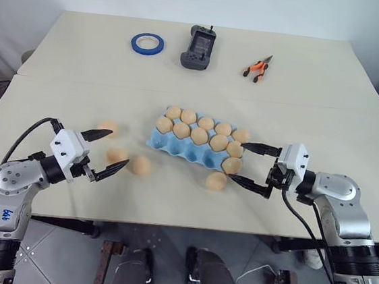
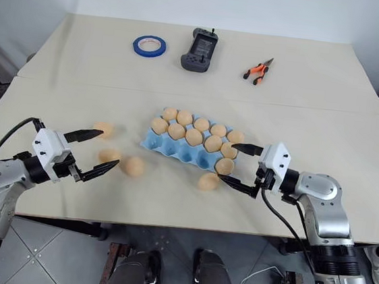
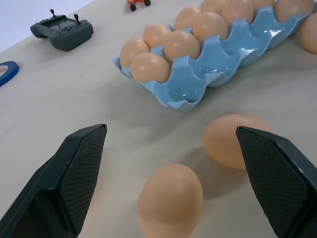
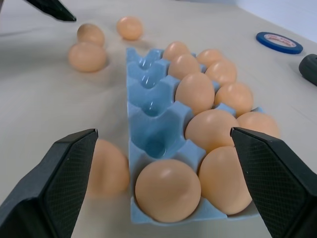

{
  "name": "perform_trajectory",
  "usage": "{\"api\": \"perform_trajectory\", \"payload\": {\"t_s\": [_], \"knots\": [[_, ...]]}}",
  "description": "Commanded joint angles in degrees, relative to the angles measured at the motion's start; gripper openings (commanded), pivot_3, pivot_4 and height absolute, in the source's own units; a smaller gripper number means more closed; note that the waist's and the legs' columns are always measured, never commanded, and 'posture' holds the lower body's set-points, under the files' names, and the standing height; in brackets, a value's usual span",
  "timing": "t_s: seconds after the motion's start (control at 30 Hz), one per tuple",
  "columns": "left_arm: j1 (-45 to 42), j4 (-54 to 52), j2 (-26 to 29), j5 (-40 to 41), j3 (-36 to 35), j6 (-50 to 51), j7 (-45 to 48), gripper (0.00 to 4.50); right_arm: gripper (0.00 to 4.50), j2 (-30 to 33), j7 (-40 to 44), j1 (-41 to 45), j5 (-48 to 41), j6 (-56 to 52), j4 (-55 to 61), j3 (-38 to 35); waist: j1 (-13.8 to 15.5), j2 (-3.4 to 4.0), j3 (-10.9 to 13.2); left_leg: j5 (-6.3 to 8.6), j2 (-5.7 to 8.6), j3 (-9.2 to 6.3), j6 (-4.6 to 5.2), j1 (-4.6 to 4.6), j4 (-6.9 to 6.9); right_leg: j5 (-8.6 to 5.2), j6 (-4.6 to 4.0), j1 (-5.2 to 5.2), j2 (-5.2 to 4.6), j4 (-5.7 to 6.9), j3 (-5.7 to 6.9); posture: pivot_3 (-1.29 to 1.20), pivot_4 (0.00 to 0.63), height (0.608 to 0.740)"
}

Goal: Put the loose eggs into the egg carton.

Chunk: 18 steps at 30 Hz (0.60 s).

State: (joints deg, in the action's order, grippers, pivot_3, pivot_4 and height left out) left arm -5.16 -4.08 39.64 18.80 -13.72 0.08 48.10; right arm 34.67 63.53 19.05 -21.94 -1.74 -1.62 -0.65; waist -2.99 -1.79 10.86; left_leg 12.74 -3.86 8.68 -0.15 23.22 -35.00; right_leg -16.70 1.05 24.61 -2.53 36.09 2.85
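Left eye view: egg carton mid-table, front row mostly empty; four loose eggs on the table beside it. Left gripper and right gripper wide open, empty. Eggs light, smooth, fragile; grip gently across the middle

Bare desk lies around the three left loose eggs (nothing blocks them); the egg carton crowds the fourth.
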Motion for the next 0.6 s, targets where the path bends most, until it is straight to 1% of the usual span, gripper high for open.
{"api": "perform_trajectory", "payload": {"t_s": [0.03, 0.23, 0.33, 0.47, 0.6], "knots": [[-0.34, -1.01, 0.5, 0.54, -0.92, 0.02, -0.04, 4.46, 4.5, 0.58, -0.32, -1.08, -1.36, 0.58, 1.93, -2.55, 0.04, 0.0, 0.0, 0.0, 0.0, 0.0, 0.0, 0.0, 0.0, 0.0, 0.0, 0.0, 0.0, 0.0, 0.0, 0.0, 0.15, 0.74], [-0.98, -1.25, -0.21, 1.64, 0.67, 0.38, 2.03, 4.46, 4.5, 1.48, -0.53, -4.69, -1.32, 2.27, 3.3, -4.91, 0.23, 0.0, 0.0, 0.02, 0.01, 0.0, 0.03, 0.01, -0.02, 0.0, 0.0, -0.01, 0.0, 0.0, 0.01, 0.0, 0.15, 0.74], [-1.61, -1.06, -0.55, 1.48, 2.16, -0.21, 3.78, 4.46, 4.5, 3.87, 0.32, -8.33, -2.0, 2.17, 4.32, -7.7, 0.64, 0.0, 0.0, 0.02, 0.01, -0.01, 0.03, 0.0, -0.03, 0.0, 0.0, -0.03, 0.0, 0.0, 0.01, 0.0, 0.15, 0.74], [-2.24, -0.93, -1.17, 0.87, 6.32, -2.83, 8.58, 4.46, 4.5, 8.13, 2.61, -16.63, -1.83, 4.62, 4.73, -12.68, 1.55, 0.01, 0.0, 0.04, 0.02, 0.0, 0.05, -0.02, -0.04, 0.0, 0.0, -0.05, 0.0, -0.05, 0.01, 0.0, 0.15, 0.74], [-2.57, 0.67, -2.19, 1.2, 8.0, -5.61, 11.47, 4.46, 4.5, 8.46, 2.83, -19.78, -0.97, 7.08, 4.98, -12.75, 1.28, 0.01, -0.01, 0.06, 0.03, -0.01, 0.07, -0.02, -0.1, 0.01, 0.02, -0.1, 0.0, -0.09, 0.02, 0.0, 0.15, 0.74]]}}
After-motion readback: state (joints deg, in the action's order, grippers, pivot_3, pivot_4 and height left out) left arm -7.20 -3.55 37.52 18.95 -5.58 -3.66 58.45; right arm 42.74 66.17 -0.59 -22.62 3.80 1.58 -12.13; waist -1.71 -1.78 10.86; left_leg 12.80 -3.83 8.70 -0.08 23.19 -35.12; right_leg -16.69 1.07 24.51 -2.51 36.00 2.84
